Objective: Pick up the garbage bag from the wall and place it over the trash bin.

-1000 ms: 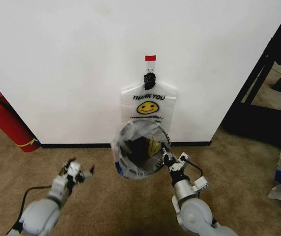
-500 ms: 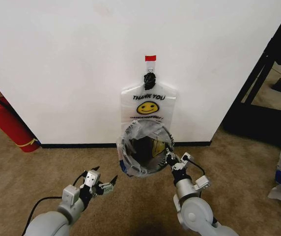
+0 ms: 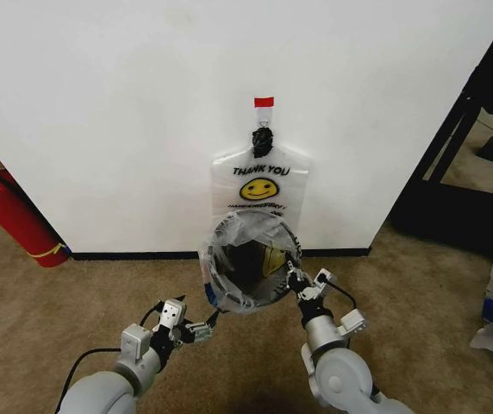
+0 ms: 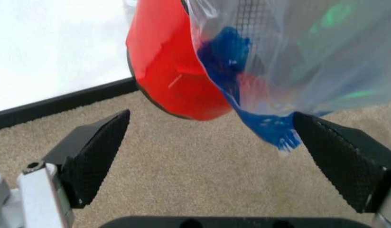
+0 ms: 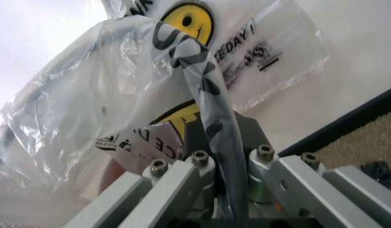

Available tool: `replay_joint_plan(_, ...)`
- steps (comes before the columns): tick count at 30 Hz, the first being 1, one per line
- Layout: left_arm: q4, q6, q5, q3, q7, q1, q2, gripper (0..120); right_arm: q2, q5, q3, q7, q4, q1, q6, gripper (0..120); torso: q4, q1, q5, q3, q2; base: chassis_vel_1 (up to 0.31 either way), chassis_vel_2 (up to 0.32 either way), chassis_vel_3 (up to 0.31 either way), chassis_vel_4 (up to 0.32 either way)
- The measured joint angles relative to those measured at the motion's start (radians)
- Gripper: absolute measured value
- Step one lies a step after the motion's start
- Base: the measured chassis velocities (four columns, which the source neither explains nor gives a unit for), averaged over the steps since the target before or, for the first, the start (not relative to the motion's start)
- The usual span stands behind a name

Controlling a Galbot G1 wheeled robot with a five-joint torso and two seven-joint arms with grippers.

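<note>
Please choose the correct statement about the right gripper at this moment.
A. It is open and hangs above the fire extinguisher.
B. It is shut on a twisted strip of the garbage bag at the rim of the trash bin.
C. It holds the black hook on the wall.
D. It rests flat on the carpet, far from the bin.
B. The right wrist view shows the right gripper pinching a twisted strip of the garbage bag, and the head view puts it at the trash bin rim.
</note>
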Motion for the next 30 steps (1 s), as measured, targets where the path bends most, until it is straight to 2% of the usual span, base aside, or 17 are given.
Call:
replay_joint_plan(17, 0.11, -0.034, 0.026, 0.007, -0.003, -0.025, -0.021, 100, 0.039, 0.03, -0.026, 0.085, 0.088, -0.043, -0.043, 0, 0.0, 0.0, -0.0002, 0.0, 0.0, 0.0, 0.0, 0.0, 0.0)
replay_joint_plan(23, 0.153, -0.054, 0.079, -0.019, -0.004, -0.014, -0.01, 100, 0.057, 0.014, -0.019, 0.135, 0.088, -0.04, -0.042, 0, 0.0001, 0.0, -0.0002, 0.0, 0.0, 0.0, 0.0, 0.0, 0.0)
replay_joint_plan(27, 0.217, -0.088, 0.107, -0.039, -0.079, -0.014, -0.004, 100, 0.077, -0.018, -0.021, 0.224, 0.072, -0.037, -0.061, 0, 0.0, 0.0, -0.0003, 0.0, 0.0, 0.0, 0.0, 0.0, 0.0)
replay_joint_plan(30, 0.234, -0.1, 0.095, -0.052, -0.134, -0.01, -0.004, 100, 0.088, -0.025, -0.021, 0.278, 0.059, -0.031, -0.09, 0, 0.0, 0.0, -0.0002, 0.0, 0.0, 0.0, 0.0, 0.0, 0.0)
